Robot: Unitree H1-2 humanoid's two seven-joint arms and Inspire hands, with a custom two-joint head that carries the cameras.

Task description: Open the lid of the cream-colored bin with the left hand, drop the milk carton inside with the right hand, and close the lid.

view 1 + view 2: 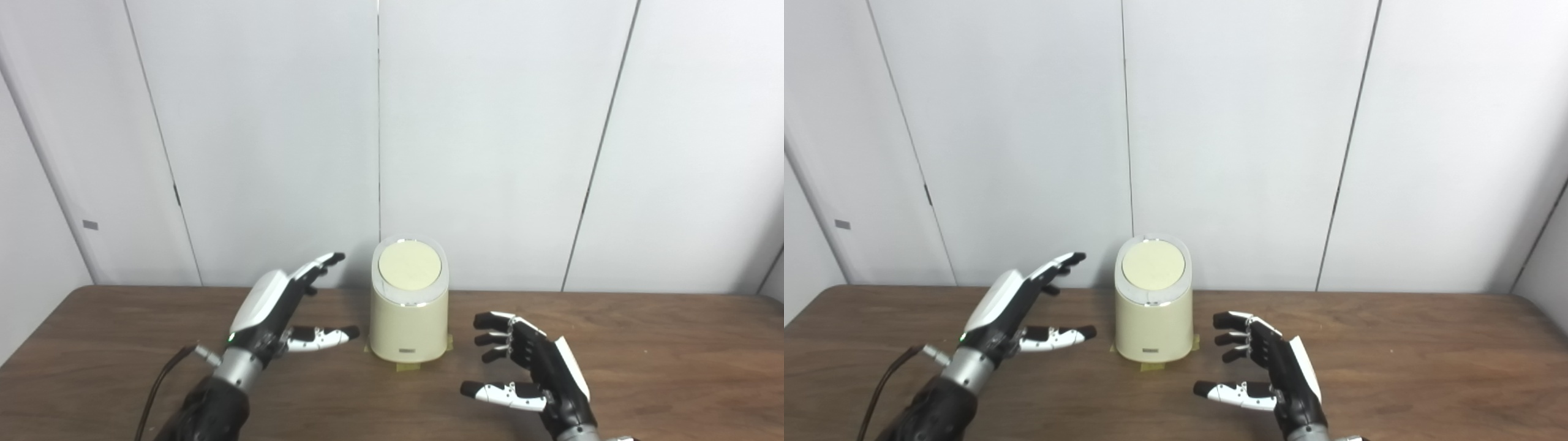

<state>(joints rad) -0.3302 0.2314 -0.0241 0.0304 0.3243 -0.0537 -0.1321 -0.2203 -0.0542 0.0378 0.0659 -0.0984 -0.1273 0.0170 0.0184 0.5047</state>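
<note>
The cream-colored bin (408, 318) stands on the wooden table (674, 355) near its back edge, its round lid (409, 265) shut. My left hand (275, 312) is open and empty, raised just left of the bin, fingers pointing up and back. My right hand (533, 367) is open and empty, raised over the table to the right and in front of the bin. No milk carton is in view. The bin also shows in the right eye view (1153, 306).
Yellow tape (407, 366) shows at the bin's base. A dark cable (160, 383) runs along my left forearm. White wall panels (490, 135) stand right behind the table.
</note>
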